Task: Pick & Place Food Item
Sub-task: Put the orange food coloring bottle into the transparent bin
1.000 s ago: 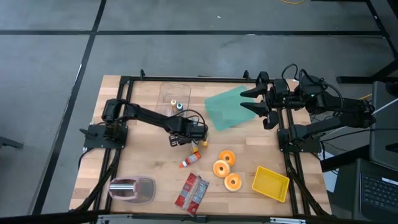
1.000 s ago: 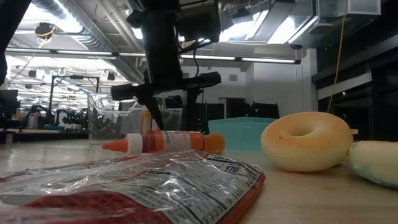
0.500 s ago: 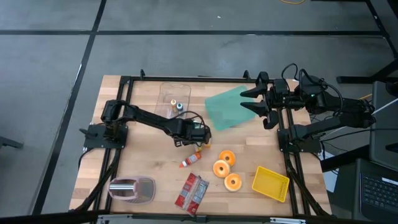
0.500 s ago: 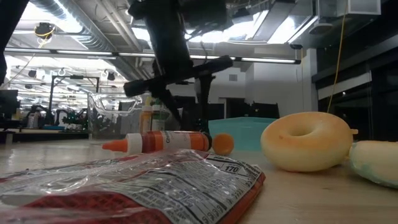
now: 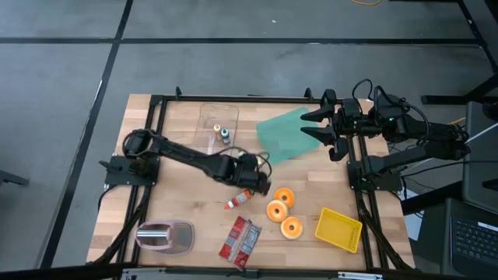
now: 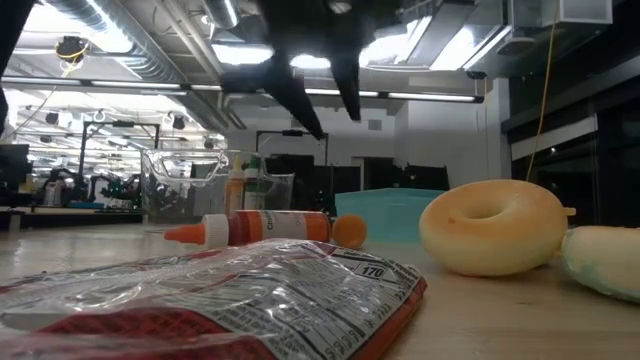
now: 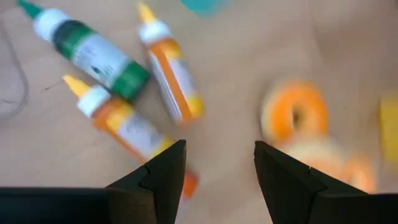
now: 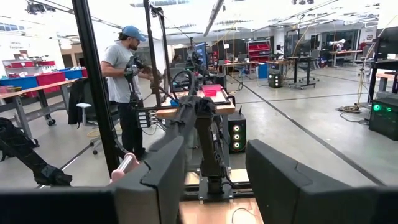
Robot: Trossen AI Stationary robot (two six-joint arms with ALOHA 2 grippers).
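Three ring doughnuts lie on the wooden table; one shows large in the low view. An orange squeeze bottle lies left of them, beside two more bottles in the left wrist view. My left gripper hangs open above the table between bottles and doughnuts, slanting down, with nothing between its fingers. In the low view it stands well above the bottle. My right gripper waits open, held high and level, at the far right.
A red snack packet lies near the front edge, a yellow tray at the near right, a teal board at the far middle. A clear tub holds small bottles. A pink-lidded container sits near left. A person stands beyond the table.
My left gripper has risen from just above the orange bottle and gone toward the table's right and near edges, closer to the doughnuts, rolling about its own axis. Its fingers stay as far apart as before.
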